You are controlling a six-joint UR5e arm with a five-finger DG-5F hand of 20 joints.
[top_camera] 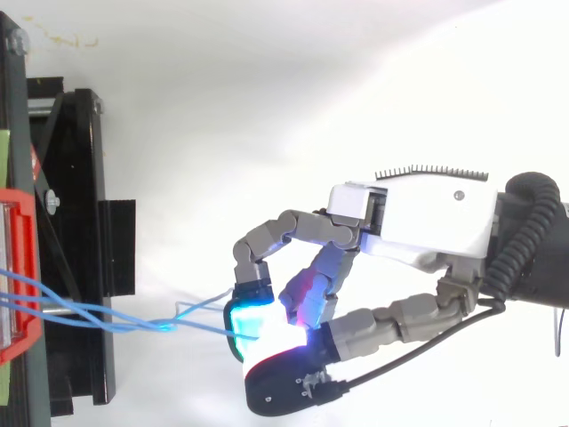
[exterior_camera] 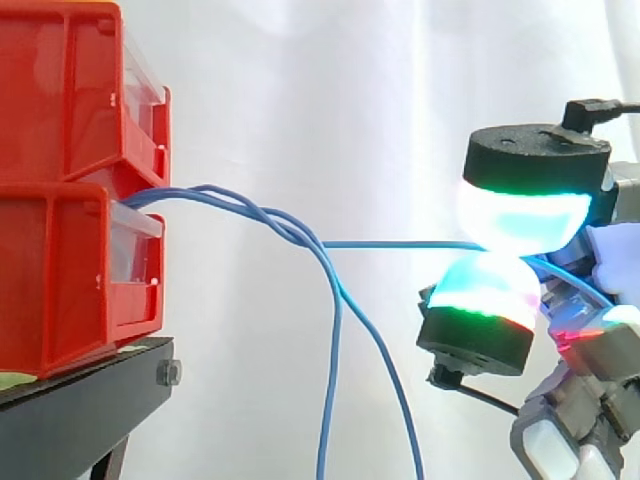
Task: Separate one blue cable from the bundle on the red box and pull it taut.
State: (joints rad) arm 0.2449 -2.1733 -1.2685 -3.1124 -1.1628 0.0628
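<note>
Several thin blue cables [exterior_camera: 250, 212] come out between the two stacked red bins [exterior_camera: 70, 190] at the left and twist together. One blue cable [exterior_camera: 400, 243] runs level and straight from the twist to my hand [top_camera: 418, 222], about a third of the view to the right of the bins. Two glowing fingertip pads [exterior_camera: 520, 215] pinch this cable between them, one above and one below. The other cables [exterior_camera: 335, 380] hang down loose from the twist. From above, the pinched cable [top_camera: 191, 326] stretches from the bins to the cyan fingertip [top_camera: 253, 322].
The red bins rest on a black stand [exterior_camera: 80, 400] at the left, with a white curtain [exterior_camera: 350, 90] behind. The stand's black frame [top_camera: 71, 222] runs along the left edge in the top view.
</note>
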